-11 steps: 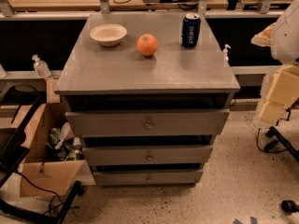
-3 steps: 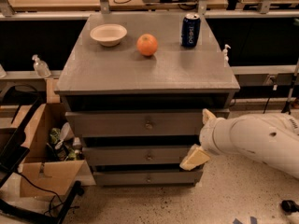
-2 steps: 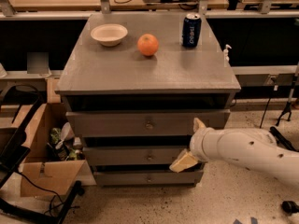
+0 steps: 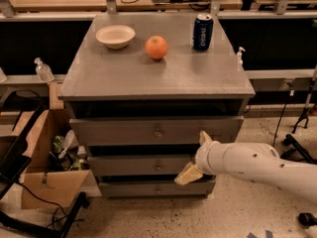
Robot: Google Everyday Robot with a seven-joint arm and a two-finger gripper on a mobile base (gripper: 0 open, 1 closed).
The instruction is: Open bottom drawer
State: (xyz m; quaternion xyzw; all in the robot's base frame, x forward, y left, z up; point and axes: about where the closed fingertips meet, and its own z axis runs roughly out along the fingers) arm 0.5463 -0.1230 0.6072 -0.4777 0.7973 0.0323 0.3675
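Observation:
The bottom drawer (image 4: 133, 189) is the narrowest grey front at the foot of the grey cabinet, with a small round knob (image 4: 157, 187) at its centre; it sits flush and closed. My gripper (image 4: 196, 155) comes in from the right on a white arm and is open and empty. Its upper tan finger (image 4: 205, 136) lies over the top drawer's (image 4: 119, 131) lower right. Its lower finger (image 4: 186, 175) lies over the right part of the middle drawer (image 4: 129, 165), just above the bottom drawer and right of the knob.
On the cabinet top (image 4: 124, 73) stand a white bowl (image 4: 115, 35), an orange (image 4: 156, 47) and a blue can (image 4: 202, 31). An open cardboard box (image 4: 49, 182) with clutter and black frame legs (image 4: 29, 222) lie on the floor to the left. A speckled floor (image 4: 208, 217) lies in front.
My arm has come in from the right and moved left across the drawer fronts; the gripper now sits farther left, over the middle drawer's right part.

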